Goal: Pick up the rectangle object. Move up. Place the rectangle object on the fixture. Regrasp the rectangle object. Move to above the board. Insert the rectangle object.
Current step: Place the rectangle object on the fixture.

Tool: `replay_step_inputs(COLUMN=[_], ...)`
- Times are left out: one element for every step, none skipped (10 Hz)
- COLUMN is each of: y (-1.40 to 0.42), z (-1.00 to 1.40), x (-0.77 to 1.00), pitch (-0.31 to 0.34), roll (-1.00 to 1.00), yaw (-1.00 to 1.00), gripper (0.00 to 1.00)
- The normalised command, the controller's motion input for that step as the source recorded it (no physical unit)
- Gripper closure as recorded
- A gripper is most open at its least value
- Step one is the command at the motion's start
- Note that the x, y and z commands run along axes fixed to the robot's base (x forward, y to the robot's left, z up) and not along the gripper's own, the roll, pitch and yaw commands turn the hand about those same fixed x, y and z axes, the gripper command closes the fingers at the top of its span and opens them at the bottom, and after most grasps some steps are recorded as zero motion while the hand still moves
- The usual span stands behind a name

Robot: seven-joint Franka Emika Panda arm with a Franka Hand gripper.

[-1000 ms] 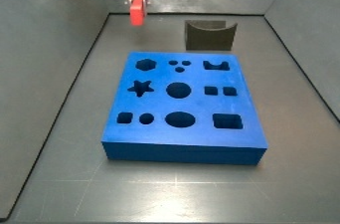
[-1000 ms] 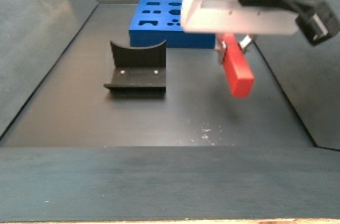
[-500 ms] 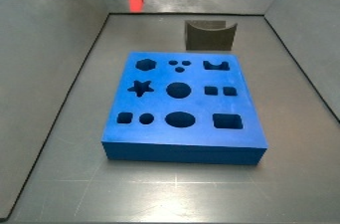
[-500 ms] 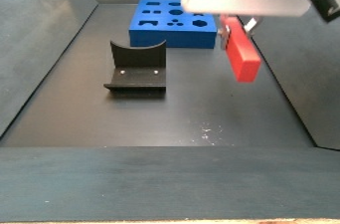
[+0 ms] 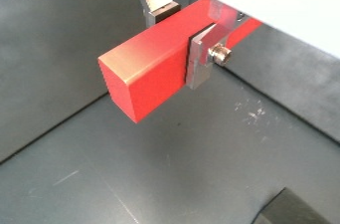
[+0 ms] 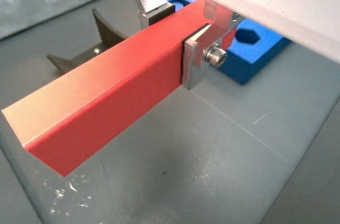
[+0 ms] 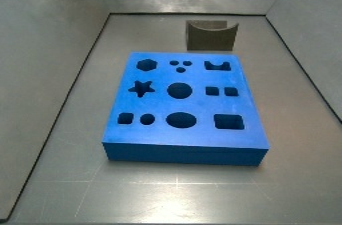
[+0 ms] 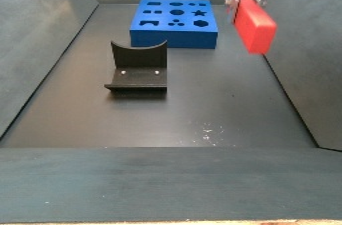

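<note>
The gripper (image 5: 181,31) has risen since a second ago: in both side views its body is now almost out of frame, and the rectangle object (image 8: 254,21) hangs higher, well above the floor. The silver fingers (image 6: 197,57) pinch the red-orange bar across its flat sides. The "move up" step looks about done; carrying the bar to the fixture (image 8: 136,70) likely comes next. The board (image 7: 183,105) lies untouched. No brand, label or writing is legible anywhere.
</note>
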Motion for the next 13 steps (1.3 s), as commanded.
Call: replay_step_inputs(y=[0.0,0.0,-0.1,-0.1,-0.09,-0.08,-0.08,-0.07,-0.07,-0.06,-0.06,-0.05,-0.05], z=[0.27,0.17,0.11,0.11,0.1,0.1,0.09,0.09,0.08,0.07,0.07,0.07,0.07], x=[0.02,0.02,1.0,1.0,1.0,1.0,1.0,1.0,1.0,1.0,1.0,1.0,1.0], pitch=[0.078,0.082,0.082,0.079,0.101,0.103,0.09,0.085,0.085,0.089,0.093,0.098,0.113], roll=[-0.03,-0.04,-0.42,-0.42,-0.39,-0.34,-0.25,-0.21,-0.19,-0.18,-0.17,-0.17,-0.15], yaw=[0.0,0.0,-0.48,-0.48,-0.34,-0.24,-0.15,-0.12,-0.07,-0.05,-0.04,-0.04,-0.03], gripper=[1.0,1.0,1.0,1.0,1.0,1.0,1.0,1.0,1.0,1.0,1.0,1.0,1.0])
